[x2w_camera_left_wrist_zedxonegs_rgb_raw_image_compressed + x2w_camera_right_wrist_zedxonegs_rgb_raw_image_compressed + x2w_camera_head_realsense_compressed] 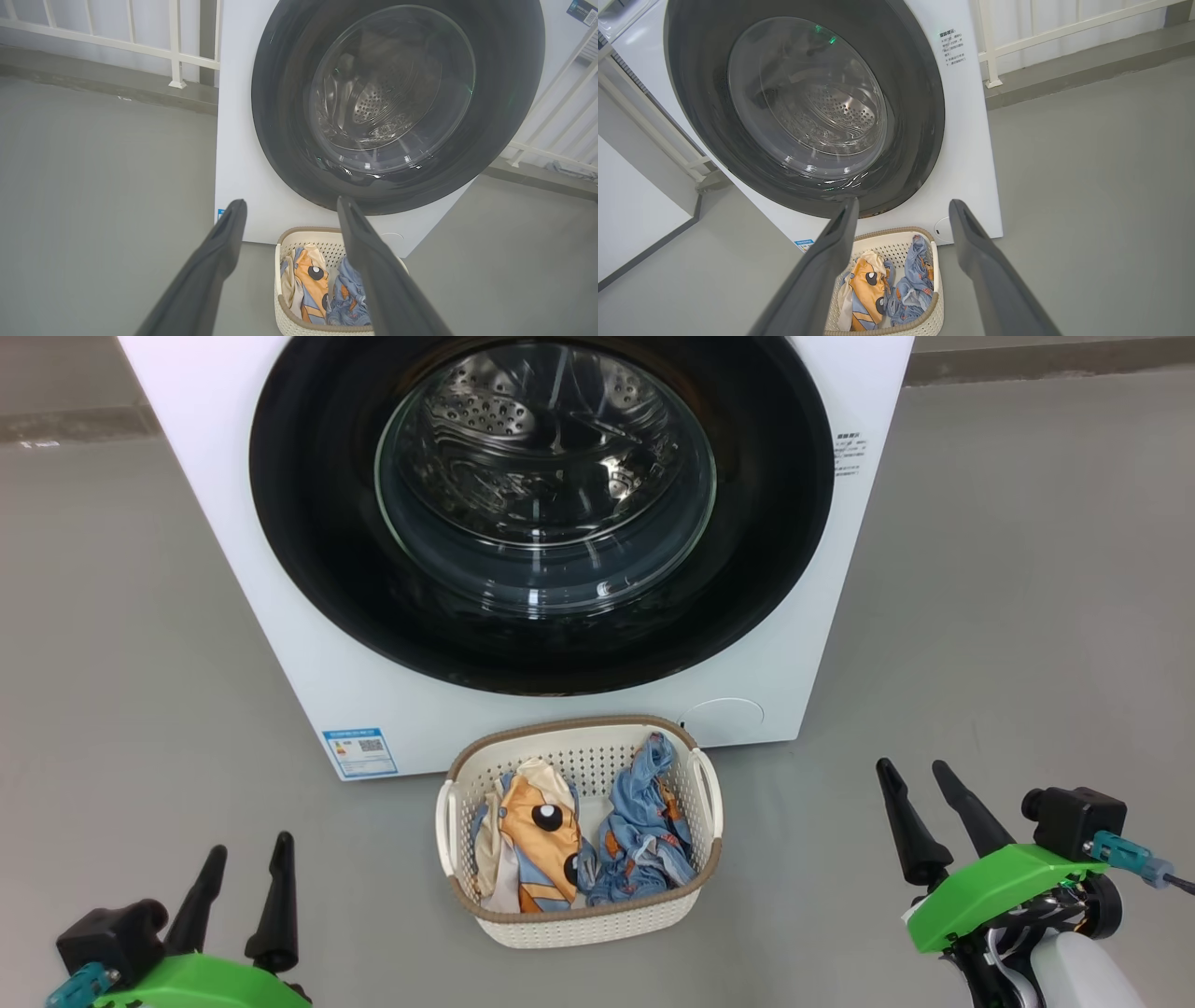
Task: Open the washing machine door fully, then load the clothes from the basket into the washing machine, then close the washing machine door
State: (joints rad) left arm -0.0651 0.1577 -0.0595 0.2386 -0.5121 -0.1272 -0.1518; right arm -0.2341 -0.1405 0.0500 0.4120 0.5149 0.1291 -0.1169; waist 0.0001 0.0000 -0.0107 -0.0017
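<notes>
The white washing machine (308, 644) stands in front of me, and its round black-rimmed door (766, 551) with the glass bowl is shut flat against it. On the floor just before it sits the cream basket (579, 924), holding the clothes: an orange, cream and blue garment (537, 835) at left and a light blue printed one (644, 821) at right. My left gripper (250, 859) hovers open at the lower left, well left of the basket. My right gripper (910, 777) is open at the lower right, apart from everything. Both wrist views look past open fingers (219, 242) (971, 233) at the door (280, 116) (920, 93) and basket (285, 322) (936, 308).
Bare grey floor (1008, 616) lies on both sides of the machine. A white railing (175, 51) stands behind it on the left, and another railing (990, 51) runs behind on the right. A blue label sticker (359, 752) marks the machine's lower left front.
</notes>
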